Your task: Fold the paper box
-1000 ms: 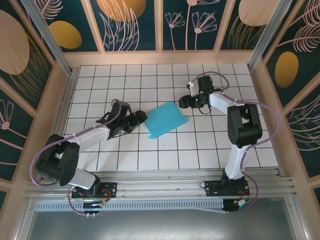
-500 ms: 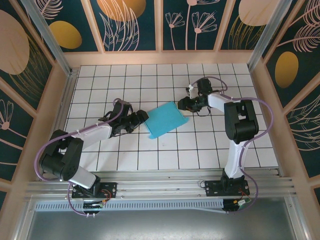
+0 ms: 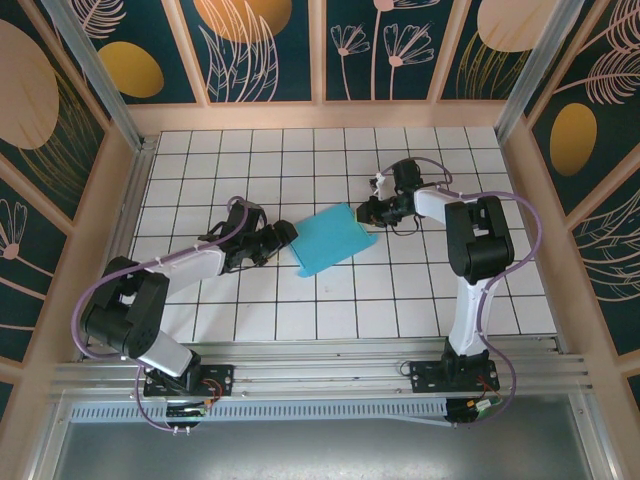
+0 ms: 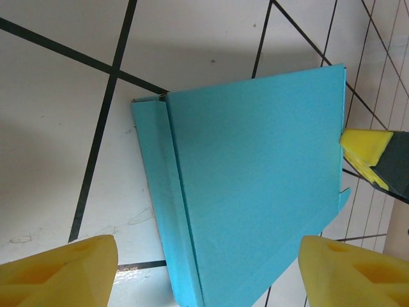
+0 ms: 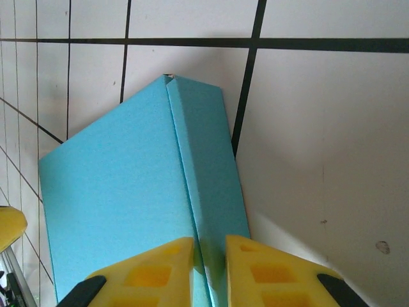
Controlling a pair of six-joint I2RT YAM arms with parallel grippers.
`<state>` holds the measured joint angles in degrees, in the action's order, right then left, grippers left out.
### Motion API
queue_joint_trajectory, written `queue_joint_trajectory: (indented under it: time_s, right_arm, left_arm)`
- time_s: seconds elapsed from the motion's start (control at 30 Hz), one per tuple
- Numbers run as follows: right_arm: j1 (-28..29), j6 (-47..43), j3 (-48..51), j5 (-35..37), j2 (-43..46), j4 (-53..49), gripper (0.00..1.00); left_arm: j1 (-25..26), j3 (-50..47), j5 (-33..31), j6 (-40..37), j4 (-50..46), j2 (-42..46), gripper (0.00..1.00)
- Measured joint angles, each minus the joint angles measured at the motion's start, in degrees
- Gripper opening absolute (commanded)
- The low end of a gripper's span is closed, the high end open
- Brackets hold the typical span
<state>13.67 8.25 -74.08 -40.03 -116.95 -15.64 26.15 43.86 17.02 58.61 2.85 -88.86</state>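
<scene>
The paper box (image 3: 335, 240) lies flat and folded on the tiled table, turquoise side up, between the two arms. My left gripper (image 3: 286, 235) sits at its left end, open, the yellow fingers (image 4: 57, 268) wide apart on either side of the box (image 4: 255, 179) without touching it. At the box's right edge my right gripper (image 3: 366, 211) has its yellow pads (image 5: 153, 272) pinched on the narrow raised side strip of the box (image 5: 121, 185). One of its fingertips (image 4: 365, 146) shows at the box's far edge in the left wrist view.
The white tiled table (image 3: 250, 160) is walled by a wooden frame (image 3: 320, 115) at the back and sides. An aluminium rail (image 3: 320, 375) runs along the near edge by the arm bases. Open tiles lie behind and in front of the box.
My right gripper has slid left to the box's right edge and its jaws have come together on the side strip. The left gripper and the box have barely moved.
</scene>
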Motion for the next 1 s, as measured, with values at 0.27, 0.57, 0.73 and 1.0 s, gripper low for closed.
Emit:
queue_joint_trajectory:
  time_s: [0.27,0.57,0.73,1.0]
  right_arm:
    - [-2.7,0.2,0.0,-2.8,-1.0,0.3,0.15]
    - [-5.6,0.3,0.0,-7.1,-2.3,1.1,0.13]
    - [-6.6,0.3,0.2,-8.1,-2.5,1.7,0.12]
    - [-7.0,0.3,0.4,-9.4,-3.0,2.2,0.10]
  left_arm:
    - [0.0,0.0,5.6,1.9,6.4,-4.1,0.80]
    - [0.0,0.2,8.8,4.0,14.5,-8.3,0.81]
    - [0.0,0.7,10.1,4.8,18.2,-11.4,0.81]
    - [0.0,0.8,12.7,9.8,27.6,-15.7,0.67]
